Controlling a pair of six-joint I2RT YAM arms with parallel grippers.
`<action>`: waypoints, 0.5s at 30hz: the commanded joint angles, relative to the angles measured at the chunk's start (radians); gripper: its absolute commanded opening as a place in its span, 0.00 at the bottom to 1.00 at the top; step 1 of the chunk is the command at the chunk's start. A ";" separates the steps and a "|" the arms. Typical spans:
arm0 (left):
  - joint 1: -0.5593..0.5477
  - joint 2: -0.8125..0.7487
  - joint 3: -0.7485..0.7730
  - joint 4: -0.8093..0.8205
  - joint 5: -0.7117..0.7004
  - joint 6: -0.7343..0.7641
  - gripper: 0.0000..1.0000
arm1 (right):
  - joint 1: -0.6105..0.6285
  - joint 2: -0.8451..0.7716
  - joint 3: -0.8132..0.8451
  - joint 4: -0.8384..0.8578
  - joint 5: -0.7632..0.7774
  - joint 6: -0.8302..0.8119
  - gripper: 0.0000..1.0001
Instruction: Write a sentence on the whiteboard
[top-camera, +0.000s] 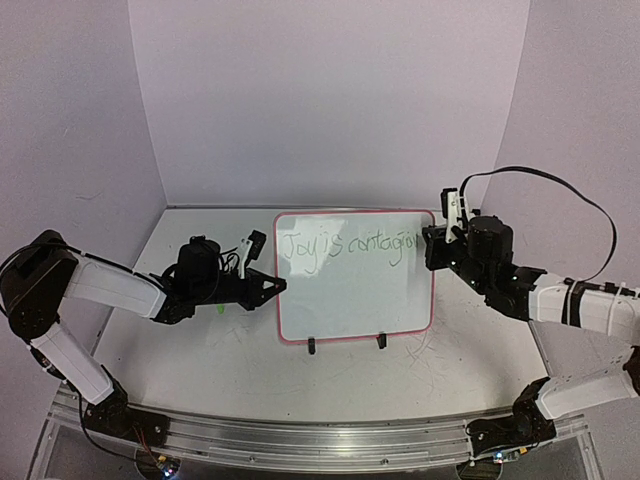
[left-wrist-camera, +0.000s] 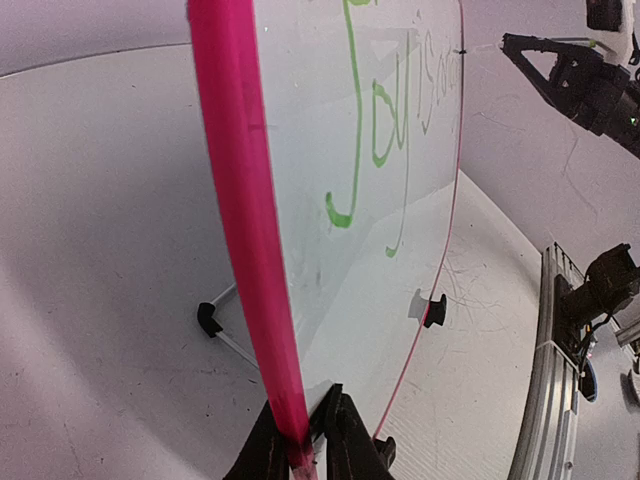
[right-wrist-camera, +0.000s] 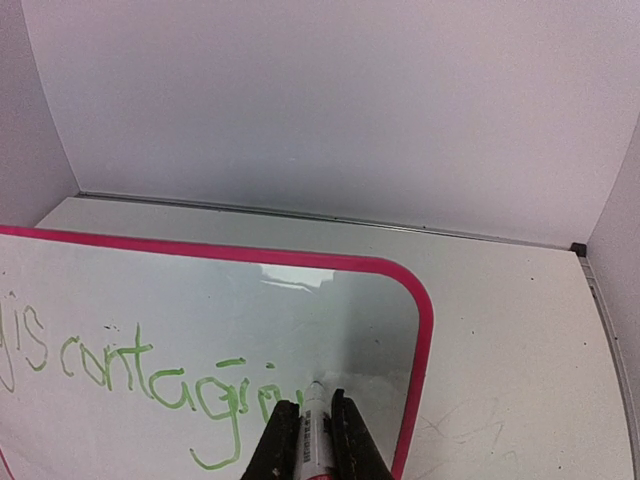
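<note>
The whiteboard (top-camera: 355, 295) stands upright mid-table on its white wire stand (top-camera: 312, 346), pink rim all round. My left gripper (top-camera: 278, 285) is shut on the board's left rim (left-wrist-camera: 240, 200), one finger on each side of the edge (left-wrist-camera: 303, 400). Green writing, the sentence (top-camera: 345, 247), runs along the top and reads "Joy is contagio" up to the right edge (right-wrist-camera: 150, 375). My right gripper (right-wrist-camera: 314, 400) is shut on a white marker (right-wrist-camera: 318, 430). The marker's tip touches the board just right of the last green stroke, close to the top right corner.
Purple-white walls close in the back and both sides. A metal rail (top-camera: 300, 430) runs along the near edge by the arm bases. A black cable (top-camera: 560, 185) loops above the right arm. Faint scratch marks cover the tabletop (top-camera: 450, 350).
</note>
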 joint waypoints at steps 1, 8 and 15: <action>0.005 0.000 -0.007 -0.092 -0.138 0.067 0.00 | -0.009 -0.021 -0.012 -0.017 -0.011 0.018 0.00; 0.005 0.000 -0.008 -0.092 -0.135 0.063 0.00 | -0.009 -0.044 -0.044 -0.037 -0.016 0.035 0.00; 0.005 0.003 -0.003 -0.094 -0.139 0.065 0.00 | -0.009 -0.059 -0.052 -0.053 -0.010 0.035 0.00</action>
